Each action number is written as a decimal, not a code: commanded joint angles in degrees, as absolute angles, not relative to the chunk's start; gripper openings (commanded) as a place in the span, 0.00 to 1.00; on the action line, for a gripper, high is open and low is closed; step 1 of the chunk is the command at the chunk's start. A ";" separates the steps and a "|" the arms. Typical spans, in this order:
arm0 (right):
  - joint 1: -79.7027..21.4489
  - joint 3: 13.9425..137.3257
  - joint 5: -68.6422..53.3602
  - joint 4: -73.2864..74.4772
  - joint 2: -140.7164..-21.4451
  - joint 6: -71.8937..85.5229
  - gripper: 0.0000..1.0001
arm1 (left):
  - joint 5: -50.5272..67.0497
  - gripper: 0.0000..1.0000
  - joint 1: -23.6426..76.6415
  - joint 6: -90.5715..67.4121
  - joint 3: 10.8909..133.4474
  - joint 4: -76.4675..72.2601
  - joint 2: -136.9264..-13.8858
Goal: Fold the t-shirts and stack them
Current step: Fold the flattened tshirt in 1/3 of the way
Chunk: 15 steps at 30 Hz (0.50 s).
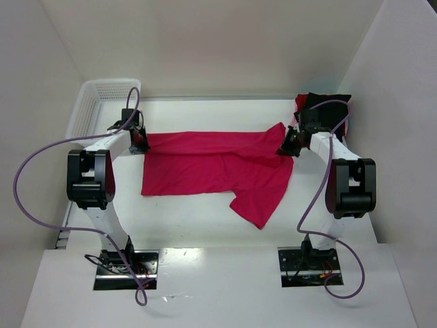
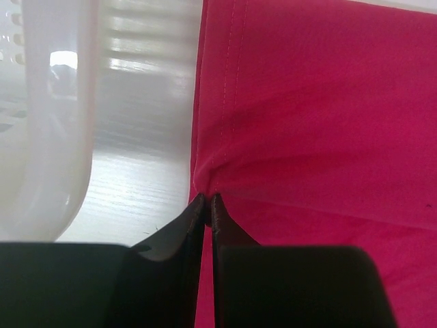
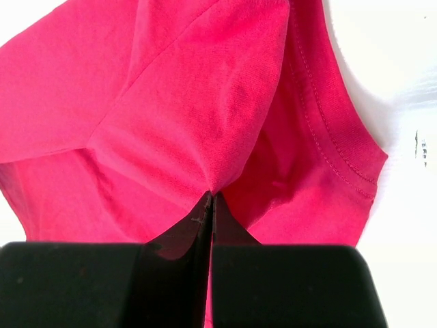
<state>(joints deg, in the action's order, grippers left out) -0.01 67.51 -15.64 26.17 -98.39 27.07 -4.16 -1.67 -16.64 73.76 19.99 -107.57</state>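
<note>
**Red shirt pinched at both ends, fold in hand**

My left gripper [image 1: 139, 142] is pressed together on the hem edge of the red t-shirt [image 1: 212, 167], just beside the basket [image 1: 80, 113]. The left wrist view shows cloth puckering into the tips. My right gripper [image 1: 287, 148] is clamped on a tented fold near the collar end. The shirt lies across the table [image 1: 198, 219], roughly flat, with one sleeve trailing toward me. I'd judge this as late in the task: this shirt's first fold, or tensioning before it

To do it well:
- move both ends together, matched height and pace
- use light tension so the span doesn't sag or twist
- lay the edge down square before letting go
- main risk is a thin pinch slipping out

The black t-shirt [image 1: 326, 102] is folded on a stack at the far right corner behind my right arm. Nothing shows inside the basket from above, though my left arm hides part of it
</note>
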 commanded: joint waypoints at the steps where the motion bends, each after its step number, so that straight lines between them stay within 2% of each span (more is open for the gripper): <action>1: 0.26 69.08 -15.29 27.51 -98.09 26.02 0.00 | -4.57 0.15 -1.67 -16.70 76.11 20.74 -106.87; 3: 0.26 68.56 -15.29 27.51 -98.09 26.02 0.01 | -4.57 0.30 -1.67 -17.31 76.73 21.27 -105.65; 4: 0.26 68.55 -15.29 27.51 -98.09 26.02 0.07 | -4.57 0.35 -1.67 -17.31 76.73 21.27 -105.12; 5: 0.26 68.55 -14.68 27.51 -98.09 26.02 0.12 | -4.57 0.46 -1.67 -17.31 76.73 21.27 -104.07; 6: 0.26 68.55 -14.68 27.51 -98.09 26.02 0.20 | -3.53 0.51 -1.67 -17.31 77.86 21.27 -104.06; 7: 0.26 69.08 -14.68 27.51 -98.09 26.02 0.46 | -2.73 0.56 -1.67 -17.31 78.39 21.27 -103.11; 8: 0.26 69.08 -14.68 26.99 -98.09 25.49 0.54 | -1.77 0.58 -1.67 -17.31 79.01 21.27 -102.40; 10: 0.26 69.70 -14.68 26.29 -97.56 25.49 0.61 | 0.61 0.61 -1.06 -17.84 80.93 20.13 -101.87; 11: 0.26 70.39 -14.68 26.28 -97.56 25.49 0.73 | 1.22 0.63 -1.05 -17.84 81.47 19.52 -101.87; 12: 0.26 71.44 -14.68 25.67 -97.56 24.97 0.79 | 1.75 0.63 -0.36 -17.84 82.00 18.90 -101.87; 15: 0.26 74.60 -13.63 23.56 -97.03 24.43 0.83 | 3.08 0.63 0.18 -18.37 84.37 16.27 -103.18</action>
<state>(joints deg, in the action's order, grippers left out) -0.01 69.19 -14.98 26.48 -98.39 25.63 0.03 -0.80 -16.97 80.75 20.21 -104.62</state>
